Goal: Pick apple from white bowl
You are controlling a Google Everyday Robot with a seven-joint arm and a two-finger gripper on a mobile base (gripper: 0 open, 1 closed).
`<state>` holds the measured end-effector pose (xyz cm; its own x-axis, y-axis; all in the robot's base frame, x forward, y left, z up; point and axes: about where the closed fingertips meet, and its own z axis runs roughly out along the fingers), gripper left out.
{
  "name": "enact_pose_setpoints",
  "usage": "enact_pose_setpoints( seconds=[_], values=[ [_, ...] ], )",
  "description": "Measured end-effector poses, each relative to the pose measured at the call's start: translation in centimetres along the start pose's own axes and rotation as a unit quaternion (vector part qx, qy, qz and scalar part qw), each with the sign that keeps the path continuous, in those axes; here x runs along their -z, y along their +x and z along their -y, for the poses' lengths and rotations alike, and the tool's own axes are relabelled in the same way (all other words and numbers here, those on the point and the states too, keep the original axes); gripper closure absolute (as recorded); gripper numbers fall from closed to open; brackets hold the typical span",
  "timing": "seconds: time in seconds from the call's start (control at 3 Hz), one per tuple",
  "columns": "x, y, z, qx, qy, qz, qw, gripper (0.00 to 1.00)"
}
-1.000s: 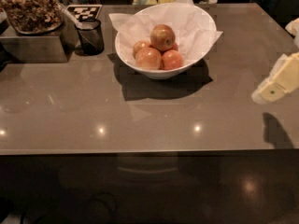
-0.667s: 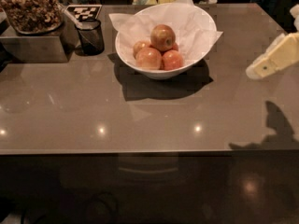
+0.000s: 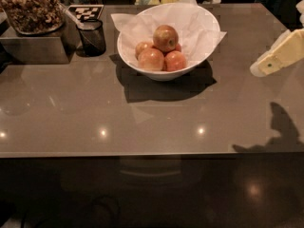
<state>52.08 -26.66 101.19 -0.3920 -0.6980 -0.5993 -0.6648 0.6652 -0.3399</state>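
The white bowl (image 3: 164, 70) stands at the back middle of the grey table, lined with crinkled white paper. The apple (image 3: 165, 37), dull red-brown with a dark stem dimple, sits on top of four brighter orange-pink apples (image 3: 151, 59). My gripper (image 3: 260, 69) enters from the right edge as a pale cream finger, held above the table to the right of the bowl and apart from it. It holds nothing that I can see.
A small black mesh cup (image 3: 92, 36) stands left of the bowl. A glass jar of nuts (image 3: 29, 8) sits on a metal box (image 3: 33, 46) at the back left. A checkered tag (image 3: 85, 12) lies behind the cup. The table's front edge (image 3: 142, 155) runs across the lower middle.
My gripper has risen and moved slightly left toward the bowl. Its shadow on the table has shifted with it. The bowl and apples have not moved.
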Motion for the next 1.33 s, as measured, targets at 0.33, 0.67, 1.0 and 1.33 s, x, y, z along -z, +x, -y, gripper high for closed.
enact_pose_setpoints(
  seconds=[0.33,0.67,1.0,1.33],
  values=[
    [-2.0,-1.2,0.1,-0.019,-0.017,0.035,0.9991,0.0],
    [-6.0,-4.2,0.2,-0.044,-0.043,0.073,0.9954,0.0],
    [-9.6,-7.3,-0.1,-0.038,-0.067,0.097,0.9923,0.0],
    [-9.8,-7.4,-0.2,-0.038,-0.069,0.097,0.9922,0.19]
  ],
)
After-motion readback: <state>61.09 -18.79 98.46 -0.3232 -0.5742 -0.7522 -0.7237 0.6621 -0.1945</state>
